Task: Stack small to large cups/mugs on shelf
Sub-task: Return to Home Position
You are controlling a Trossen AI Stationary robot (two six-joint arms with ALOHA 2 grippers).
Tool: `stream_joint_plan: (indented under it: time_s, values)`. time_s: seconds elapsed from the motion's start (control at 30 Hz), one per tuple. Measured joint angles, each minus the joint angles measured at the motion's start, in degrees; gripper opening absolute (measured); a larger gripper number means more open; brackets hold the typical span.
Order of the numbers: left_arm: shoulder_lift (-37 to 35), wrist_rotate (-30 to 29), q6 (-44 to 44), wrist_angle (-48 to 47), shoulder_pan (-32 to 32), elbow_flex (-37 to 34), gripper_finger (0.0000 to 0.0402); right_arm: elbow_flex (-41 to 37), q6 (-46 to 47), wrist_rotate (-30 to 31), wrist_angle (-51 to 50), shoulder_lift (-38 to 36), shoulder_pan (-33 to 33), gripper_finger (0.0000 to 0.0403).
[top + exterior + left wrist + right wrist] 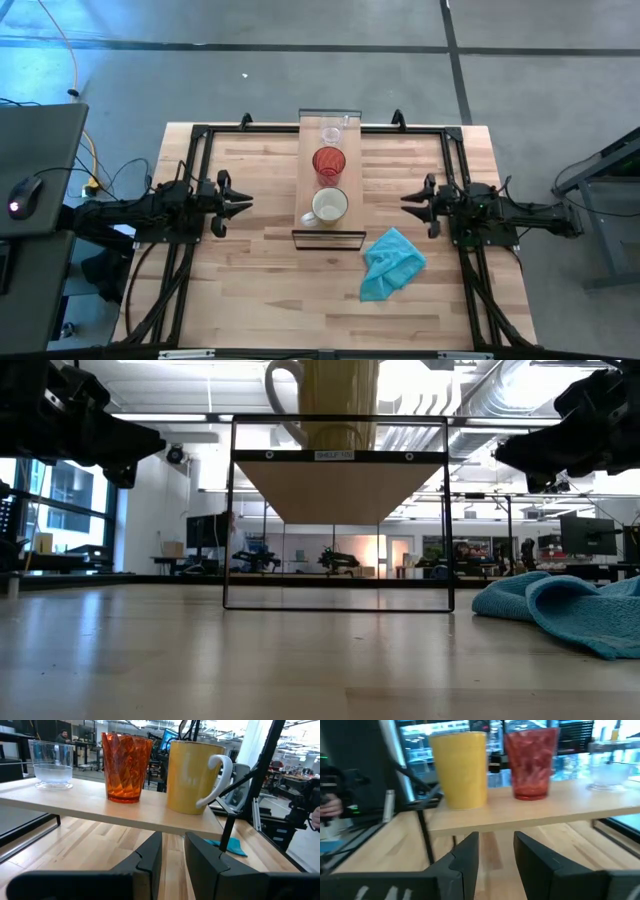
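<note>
The tiny clear glass [331, 134], the red cup [329, 162] and the cream mug [329, 205] stand in a row on the shelf [352, 170], red cup in the middle. The left tool [243, 203] and right tool [408, 198] hang beside the shelf, one on each side, fingers a little apart, holding nothing. A teal cloth [392, 262] lies on the bench [250, 280] near the mug.

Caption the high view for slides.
Clear glass, red cup, cream mug in a row on the shelf; left gripper and right gripper open alongside.
</note>
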Motion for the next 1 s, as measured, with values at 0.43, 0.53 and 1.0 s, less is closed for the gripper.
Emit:
stream_joint_plan:
  time_s: [0.43,0.53,1.0]
  values:
    - [0.0,0.0,0.0,0.0,0.0,0.0,0.0074,0.0,-2.55,2.71,-0.37,0.01,0.02,0.0116]
    - [0.0,0.0,0.0,0.0,0.0,0.0,0.0074,0.0,-2.55,2.79,-0.37,-0.01,0.02,0.0116]
    - [0.0,0.0,0.0,-0.02,0.0,0.0,0.0074,0.0,-2.53,2.79,-0.39,-0.01,-0.01,0.0116]
